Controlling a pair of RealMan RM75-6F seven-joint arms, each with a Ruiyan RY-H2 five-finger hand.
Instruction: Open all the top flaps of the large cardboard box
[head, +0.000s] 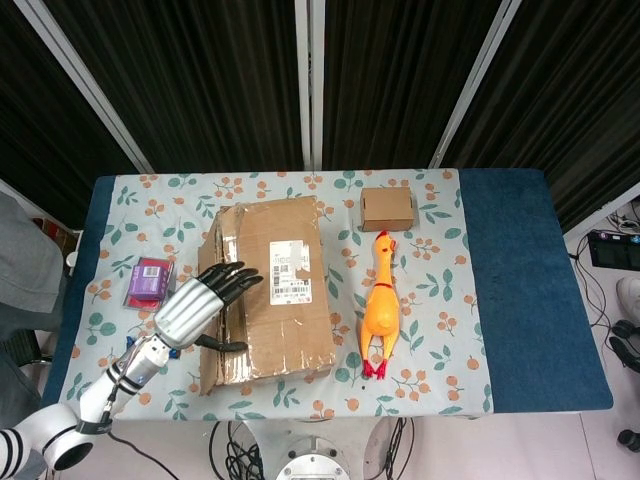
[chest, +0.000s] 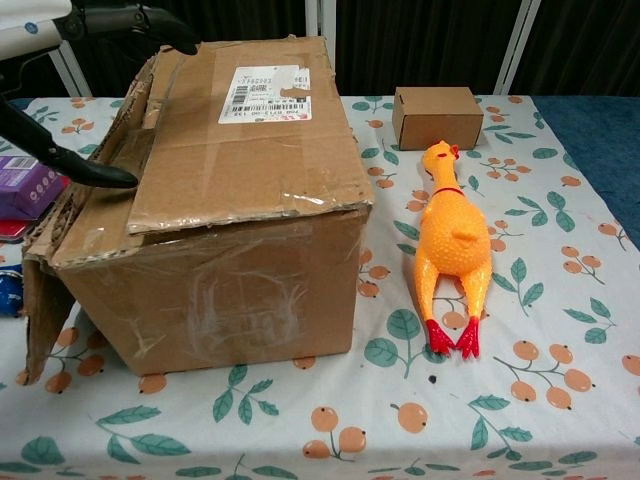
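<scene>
The large cardboard box (head: 268, 290) (chest: 225, 200) lies on the floral tablecloth, its wide labelled flap (chest: 248, 130) down flat. A narrower flap on the box's left side (chest: 95, 185) is slightly raised along the seam. My left hand (head: 205, 300) hovers over the box's left edge, fingers (chest: 140, 20) spread and holding nothing. Its thumb (chest: 75, 168) points at the wide flap's left edge. The right hand shows in neither view.
A yellow rubber chicken (head: 381, 310) (chest: 450, 240) lies right of the box. A small cardboard box (head: 387, 208) (chest: 436, 116) stands behind it. A purple packet (head: 148, 280) and a blue wrapper (chest: 6, 295) lie to the box's left.
</scene>
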